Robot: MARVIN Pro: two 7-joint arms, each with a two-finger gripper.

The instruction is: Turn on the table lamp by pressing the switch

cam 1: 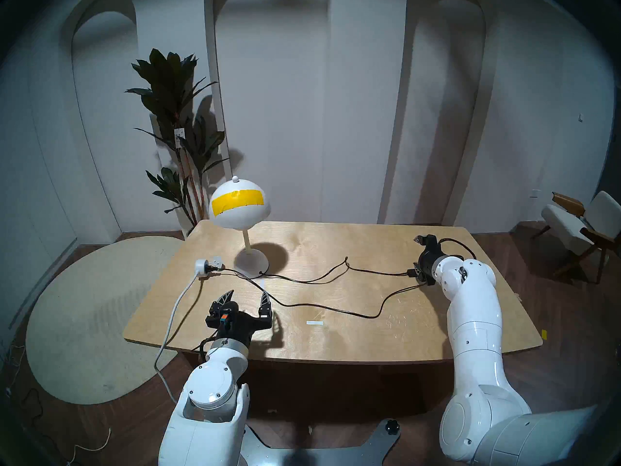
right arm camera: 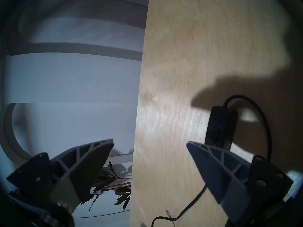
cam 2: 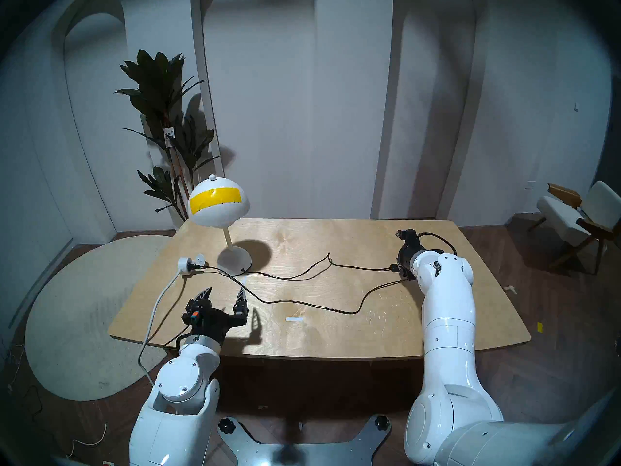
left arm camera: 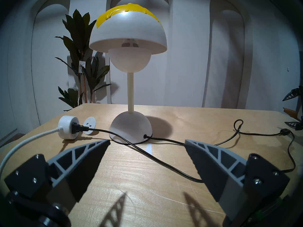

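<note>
The white mushroom-shaped table lamp [cam 1: 240,204] with a yellow tape rectangle stands at the table's back left and looks unlit; it also shows in the left wrist view [left arm camera: 129,38]. Its black cord [cam 1: 336,309] loops across the table to a black inline switch [cam 1: 410,272], seen close in the right wrist view [right arm camera: 219,123]. My right gripper [cam 1: 418,257] is open and turned on its side, and its lower fingertip [right arm camera: 201,149] is right at the switch. My left gripper [cam 1: 248,295] is open and empty, just above the cord in front of the lamp base [left arm camera: 131,126].
A round white socket [cam 1: 205,265] with a white cable holds the lamp's plug, left of the base. A white tape strip [cam 1: 314,323] lies on the wooden table [cam 1: 336,240]. A plant [cam 1: 174,119] stands behind the table's left corner and a chair [cam 1: 578,226] at the far right.
</note>
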